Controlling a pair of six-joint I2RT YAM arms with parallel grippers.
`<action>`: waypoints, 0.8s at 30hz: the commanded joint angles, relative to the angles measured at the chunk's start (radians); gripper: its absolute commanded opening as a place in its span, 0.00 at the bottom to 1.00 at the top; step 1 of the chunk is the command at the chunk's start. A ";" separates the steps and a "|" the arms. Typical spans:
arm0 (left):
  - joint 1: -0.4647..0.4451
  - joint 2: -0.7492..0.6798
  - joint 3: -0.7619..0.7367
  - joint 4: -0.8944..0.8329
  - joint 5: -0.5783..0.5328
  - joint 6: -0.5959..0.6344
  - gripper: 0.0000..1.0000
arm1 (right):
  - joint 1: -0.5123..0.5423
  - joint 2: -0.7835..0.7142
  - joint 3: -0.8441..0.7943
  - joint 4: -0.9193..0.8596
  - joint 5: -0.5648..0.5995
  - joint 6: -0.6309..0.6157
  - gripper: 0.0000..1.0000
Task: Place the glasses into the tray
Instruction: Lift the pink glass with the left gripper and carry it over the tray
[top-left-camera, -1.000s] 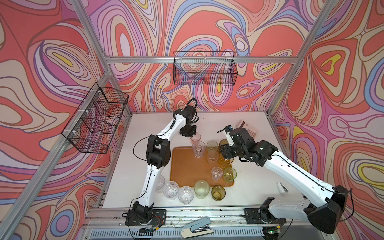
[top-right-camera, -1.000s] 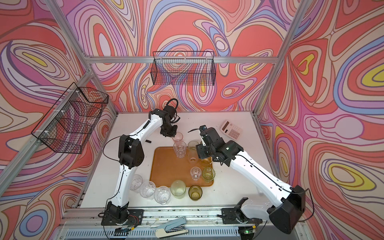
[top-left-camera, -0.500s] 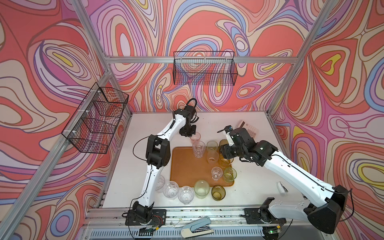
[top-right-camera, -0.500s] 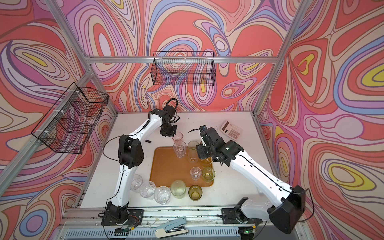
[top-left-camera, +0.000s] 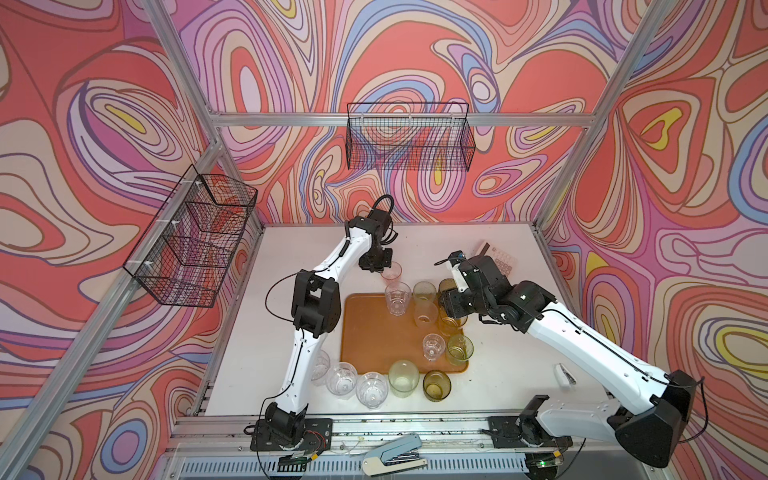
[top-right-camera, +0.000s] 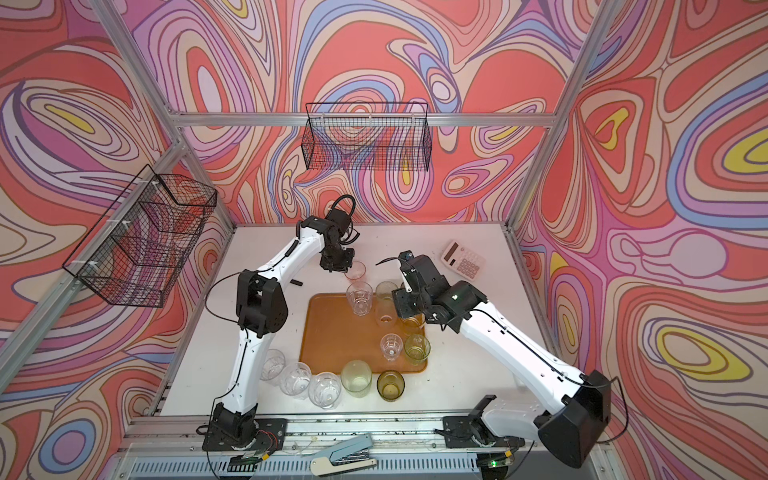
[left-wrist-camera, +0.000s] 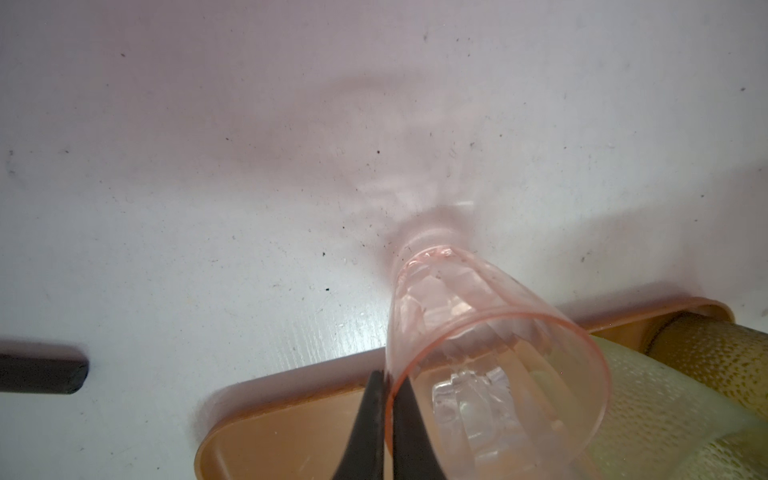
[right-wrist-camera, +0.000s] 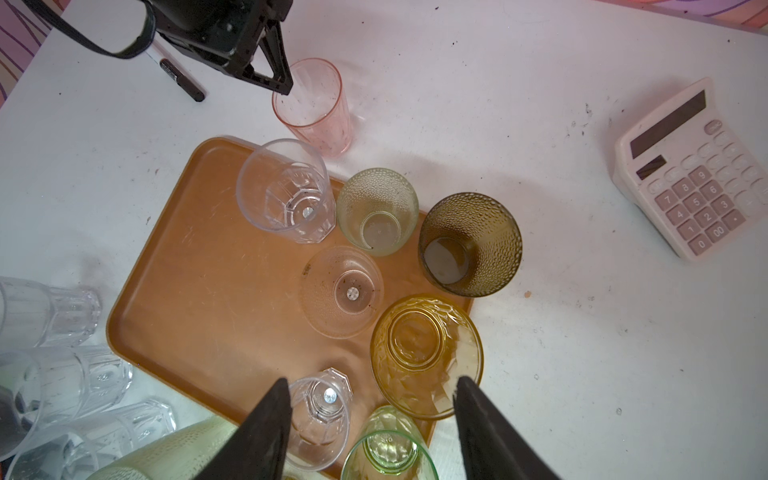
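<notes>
tray (top-left-camera: 365, 332): orange-brown, flat on bench | pink glass (top-left-camera: 391, 272): upright (ribbed), just past tray's far edge | other glasses (top-left-camera: 398, 297): upright, tray's right half and near edge

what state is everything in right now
tray, flat on the table, partly filled
pink glass, upright on the table, outside the tray
left gripper, shut on the pink glass rim
right gripper, open above the tray
front row of glasses, upright on the table, outside the tray
</notes>
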 joint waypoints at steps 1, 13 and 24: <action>0.005 -0.030 0.025 -0.033 -0.031 0.012 0.00 | -0.004 0.005 0.014 0.008 0.005 -0.008 0.65; 0.017 -0.091 0.023 -0.036 -0.039 0.018 0.00 | -0.004 0.009 0.024 0.010 -0.001 -0.005 0.65; 0.028 -0.152 0.015 -0.051 -0.051 0.019 0.00 | -0.004 0.003 0.012 0.012 0.004 -0.008 0.65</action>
